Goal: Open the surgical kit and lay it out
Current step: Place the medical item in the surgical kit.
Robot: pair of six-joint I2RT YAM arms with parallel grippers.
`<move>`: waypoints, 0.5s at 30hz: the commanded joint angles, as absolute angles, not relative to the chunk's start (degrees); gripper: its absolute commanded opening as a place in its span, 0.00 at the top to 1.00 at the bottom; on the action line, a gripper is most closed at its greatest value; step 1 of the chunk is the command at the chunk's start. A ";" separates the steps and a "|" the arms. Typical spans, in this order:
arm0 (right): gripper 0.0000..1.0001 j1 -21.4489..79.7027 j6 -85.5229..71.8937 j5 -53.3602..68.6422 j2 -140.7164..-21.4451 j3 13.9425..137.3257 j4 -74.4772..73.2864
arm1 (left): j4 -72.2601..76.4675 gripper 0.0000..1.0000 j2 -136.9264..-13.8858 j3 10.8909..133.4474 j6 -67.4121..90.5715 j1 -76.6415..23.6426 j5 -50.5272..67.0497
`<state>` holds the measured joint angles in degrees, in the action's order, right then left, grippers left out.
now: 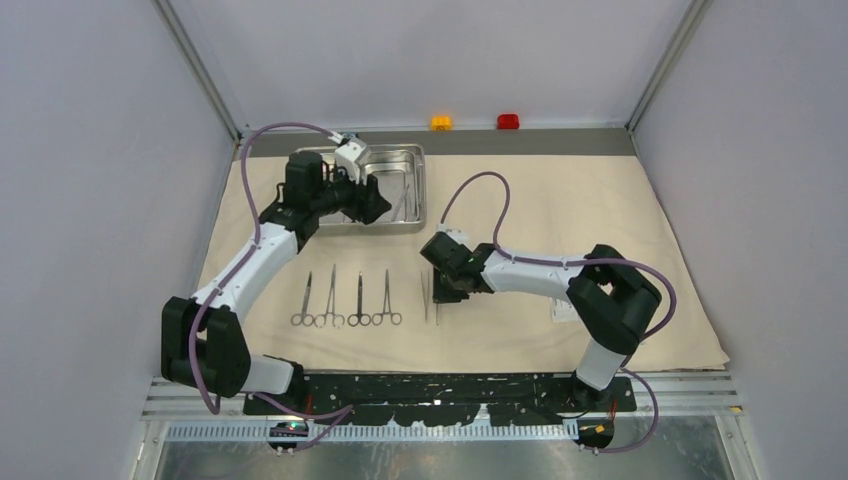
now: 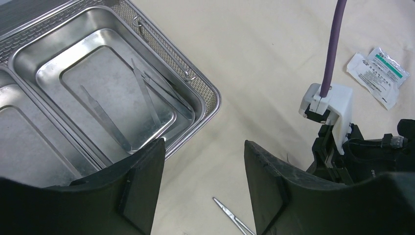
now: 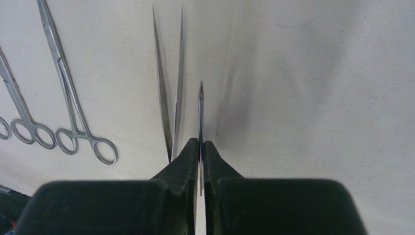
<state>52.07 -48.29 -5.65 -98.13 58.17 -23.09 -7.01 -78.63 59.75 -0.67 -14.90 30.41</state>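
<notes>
Where right gripper (image 3: pixel 200 145) pinches — thin tool (image 3: pixel 200 108)

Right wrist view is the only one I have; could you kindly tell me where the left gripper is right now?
Observer: The left gripper hangs open over the edge of the steel tray, at the back left of the cloth.
Operator: Thank you. Is anything inside the tray?
Observer: Yes, thin straight tools lie in one compartment.
Operator: And where is the packet?
Observer: The white-and-green packet lies flat on the cloth beside the right arm, apart from the instruments.
</notes>
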 commanded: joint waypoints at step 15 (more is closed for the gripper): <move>1.00 49.21 -49.14 -3.87 -97.47 59.24 -22.45 | -3.38 0.37 -78.57 59.94 -0.27 -13.36 31.11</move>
<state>49.17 -48.45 -4.64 -98.13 58.19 -23.64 -6.39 -78.63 59.75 -0.45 -13.72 30.46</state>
